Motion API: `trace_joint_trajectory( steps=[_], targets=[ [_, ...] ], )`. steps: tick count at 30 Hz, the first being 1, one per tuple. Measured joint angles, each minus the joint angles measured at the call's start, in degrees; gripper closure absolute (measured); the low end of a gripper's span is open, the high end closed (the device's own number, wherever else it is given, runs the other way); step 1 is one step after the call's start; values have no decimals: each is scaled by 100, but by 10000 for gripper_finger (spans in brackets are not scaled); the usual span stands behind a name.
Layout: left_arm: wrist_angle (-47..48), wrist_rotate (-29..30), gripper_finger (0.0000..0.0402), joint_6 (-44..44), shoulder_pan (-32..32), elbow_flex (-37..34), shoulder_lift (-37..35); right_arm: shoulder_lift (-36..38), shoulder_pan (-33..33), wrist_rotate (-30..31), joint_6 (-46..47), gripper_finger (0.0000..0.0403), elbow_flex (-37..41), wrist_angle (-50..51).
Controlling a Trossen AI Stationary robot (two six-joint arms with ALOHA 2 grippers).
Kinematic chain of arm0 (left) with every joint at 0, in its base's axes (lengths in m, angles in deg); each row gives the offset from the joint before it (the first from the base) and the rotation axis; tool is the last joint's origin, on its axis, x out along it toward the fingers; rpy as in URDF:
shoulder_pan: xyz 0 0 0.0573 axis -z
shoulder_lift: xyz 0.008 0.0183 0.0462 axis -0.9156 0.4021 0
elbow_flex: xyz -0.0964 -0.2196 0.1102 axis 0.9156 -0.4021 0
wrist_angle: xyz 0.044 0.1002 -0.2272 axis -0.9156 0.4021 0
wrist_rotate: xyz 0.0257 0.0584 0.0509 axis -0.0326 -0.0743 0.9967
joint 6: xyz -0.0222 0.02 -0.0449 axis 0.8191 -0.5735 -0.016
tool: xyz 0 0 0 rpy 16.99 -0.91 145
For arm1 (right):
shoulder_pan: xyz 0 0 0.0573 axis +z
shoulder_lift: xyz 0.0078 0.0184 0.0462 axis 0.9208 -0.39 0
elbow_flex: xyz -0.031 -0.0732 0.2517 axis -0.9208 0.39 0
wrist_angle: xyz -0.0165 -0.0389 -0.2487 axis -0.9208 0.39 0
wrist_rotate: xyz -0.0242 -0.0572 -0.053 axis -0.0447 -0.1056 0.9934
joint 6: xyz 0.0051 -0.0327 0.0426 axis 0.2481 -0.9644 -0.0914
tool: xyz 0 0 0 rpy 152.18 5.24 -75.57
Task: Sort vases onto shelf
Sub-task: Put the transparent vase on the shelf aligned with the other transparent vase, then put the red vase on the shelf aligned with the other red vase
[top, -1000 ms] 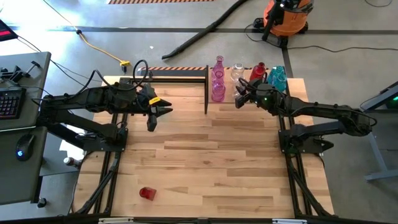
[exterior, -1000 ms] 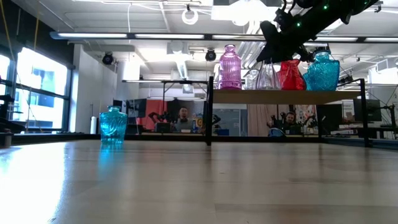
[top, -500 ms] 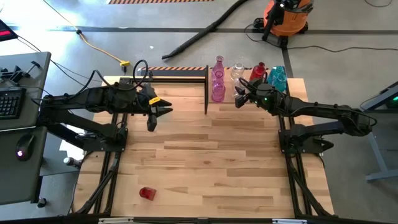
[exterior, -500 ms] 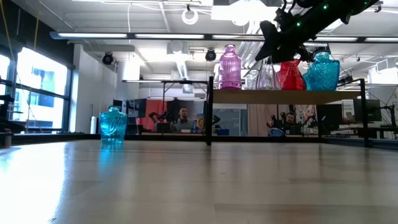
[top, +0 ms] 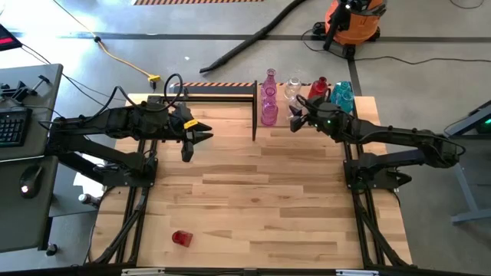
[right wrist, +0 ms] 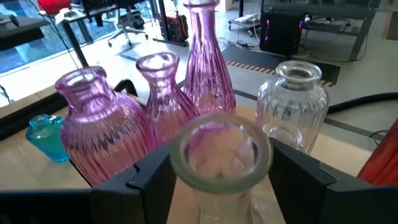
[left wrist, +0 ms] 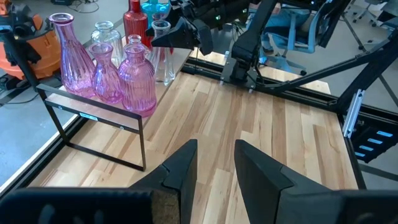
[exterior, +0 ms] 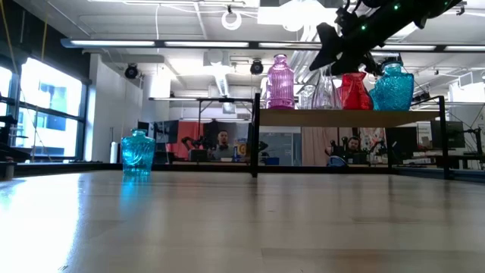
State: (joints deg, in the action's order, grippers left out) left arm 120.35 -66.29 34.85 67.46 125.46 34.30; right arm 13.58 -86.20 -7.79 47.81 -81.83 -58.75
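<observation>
The shelf [exterior: 303, 117] stands at the table's far right and carries pink vases [right wrist: 102, 134], two clear ones, a red vase [exterior: 354, 91] and two teal vases [exterior: 392, 87], all upright on their bases. My right gripper [right wrist: 221, 168] is open at the shelf, its fingers on either side of a clear vase's neck [right wrist: 221, 152]. My left gripper [top: 198, 146] hangs open over the table's far left, holding nothing. Another teal vase [exterior: 138, 152] stands on the tabletop at the far left. A red vase [top: 181, 238] lies on its side near the front edge. My right gripper comes at the clear vase nearly level from the table's right, one finger [right wrist: 149, 180] on each side of the neck just under the rim [right wrist: 186, 171]. Whether the fingers touch the glass I cannot tell. The vase stands upright on the shelf.
A black post [top: 255, 115] marks the shelf's left end, and a black bar [top: 219, 88] runs along the table's far edge. The middle part of the wooden tabletop [top: 253, 207] is bare. People sit in the room behind.
My right gripper's fingers have spread apart around the clear vase's neck while the hand stayed in place. The vase has kept still on the shelf.
</observation>
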Motion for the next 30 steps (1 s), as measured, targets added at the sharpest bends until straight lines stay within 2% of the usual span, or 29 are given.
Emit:
trace_joint_trajectory(
  steps=[5,14,30],
  targets=[
    [0,-1,302,0,-1,0,-1,62,0,1,-234,185,-6,-306],
    [-7,0,302,0,0,0,-2,91,0,37,-505,185,-224,-287],
    [-13,0,302,1,-1,0,-1,91,7,-100,-1199,185,-980,-273]
  ],
)
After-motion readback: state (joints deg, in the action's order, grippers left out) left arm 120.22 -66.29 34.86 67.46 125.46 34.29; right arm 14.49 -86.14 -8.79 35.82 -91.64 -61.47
